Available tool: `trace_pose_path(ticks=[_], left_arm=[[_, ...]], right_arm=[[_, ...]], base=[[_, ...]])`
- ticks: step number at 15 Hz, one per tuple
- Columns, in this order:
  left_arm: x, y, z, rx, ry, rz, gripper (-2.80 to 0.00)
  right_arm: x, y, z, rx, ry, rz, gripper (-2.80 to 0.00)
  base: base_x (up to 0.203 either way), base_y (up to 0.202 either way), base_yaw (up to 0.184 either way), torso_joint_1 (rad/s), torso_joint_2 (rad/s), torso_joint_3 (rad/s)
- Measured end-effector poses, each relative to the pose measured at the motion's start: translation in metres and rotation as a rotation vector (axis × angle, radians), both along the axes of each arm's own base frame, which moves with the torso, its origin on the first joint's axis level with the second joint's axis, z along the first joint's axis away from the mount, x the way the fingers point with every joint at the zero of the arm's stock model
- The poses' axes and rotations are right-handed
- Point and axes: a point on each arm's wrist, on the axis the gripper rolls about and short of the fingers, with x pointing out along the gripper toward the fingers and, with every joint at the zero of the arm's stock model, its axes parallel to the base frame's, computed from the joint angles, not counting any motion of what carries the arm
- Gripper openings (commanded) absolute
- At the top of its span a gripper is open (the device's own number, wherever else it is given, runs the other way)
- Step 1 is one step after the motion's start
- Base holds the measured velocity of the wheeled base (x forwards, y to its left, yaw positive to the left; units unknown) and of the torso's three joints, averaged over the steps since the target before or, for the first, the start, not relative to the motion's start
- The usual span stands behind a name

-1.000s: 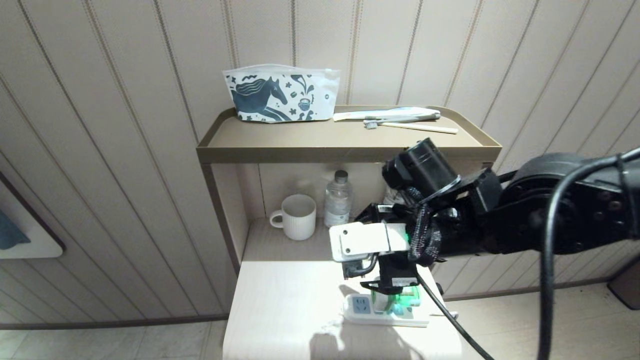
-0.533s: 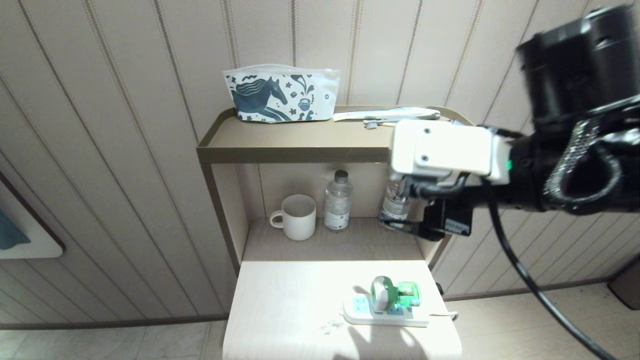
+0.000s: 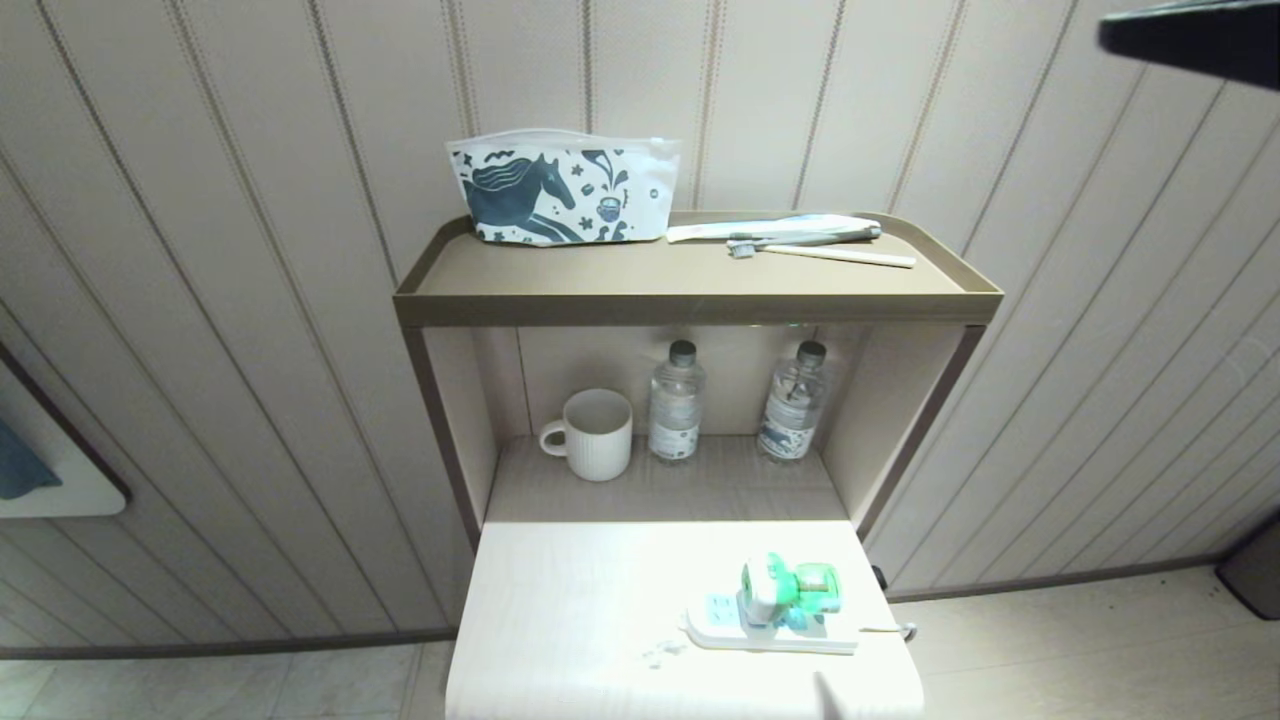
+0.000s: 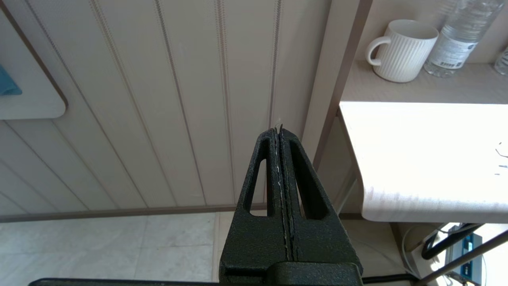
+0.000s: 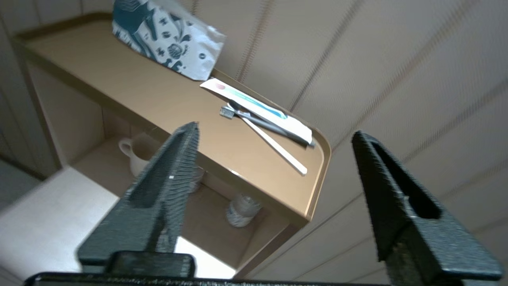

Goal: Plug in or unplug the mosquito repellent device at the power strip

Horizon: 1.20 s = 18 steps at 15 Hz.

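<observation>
The mosquito repellent device [image 3: 785, 588], white head with a green bottle, stands plugged into the white power strip [image 3: 765, 627] on the pale lower table [image 3: 570, 620]. Nothing touches it. My right gripper [image 5: 274, 137] is open and empty, raised high beside the upper shelf; only a dark edge of that arm [image 3: 1190, 40] shows at the head view's top right corner. My left gripper [image 4: 278, 129] is shut on nothing, parked low to the left of the table.
The brown shelf unit [image 3: 690, 290] carries a horse-print pouch [image 3: 560, 188], a toothpaste tube [image 3: 775, 229] and a toothbrush [image 3: 820, 253] on top. Below stand a white mug [image 3: 592, 434] and two water bottles [image 3: 676, 400] [image 3: 795, 402].
My right arm has lifted away from the device, up and to the right, almost out of the head view. The device stays plugged in the strip.
</observation>
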Motion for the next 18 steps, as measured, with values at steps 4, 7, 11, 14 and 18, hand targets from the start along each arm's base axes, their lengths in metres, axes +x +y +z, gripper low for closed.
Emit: trace_pose_path(ticks=[4, 7, 11, 14, 18], left_arm=[[0.0, 0.0, 0.0, 0.0, 0.0, 0.0, -2.8], [0.0, 0.0, 0.0, 0.0, 0.0, 0.0, -2.8], [0.0, 0.0, 0.0, 0.0, 0.0, 0.0, -2.8], [0.0, 0.0, 0.0, 0.0, 0.0, 0.0, -2.8], [0.0, 0.0, 0.0, 0.0, 0.0, 0.0, -2.8]], right_arm=[[-0.015, -0.021, -0.048, 0.231, 0.191, -0.097, -2.8], [-0.014, -0.038, -0.112, 0.248, 0.297, -0.258, -2.8], [-0.019, -0.063, -0.212, 0.242, 0.375, -0.522, -2.8], [-0.034, -0.076, -0.262, 0.279, 0.387, -0.688, -2.8], [-0.065, -0.082, -0.296, 0.294, 0.36, -0.787, -2.8]], base=[[0.0, 0.0, 0.0, 0.0, 0.0, 0.0], [0.0, 0.0, 0.0, 0.0, 0.0, 0.0], [0.0, 0.0, 0.0, 0.0, 0.0, 0.0], [0.0, 0.0, 0.0, 0.0, 0.0, 0.0], [0.0, 0.0, 0.0, 0.0, 0.0, 0.0]])
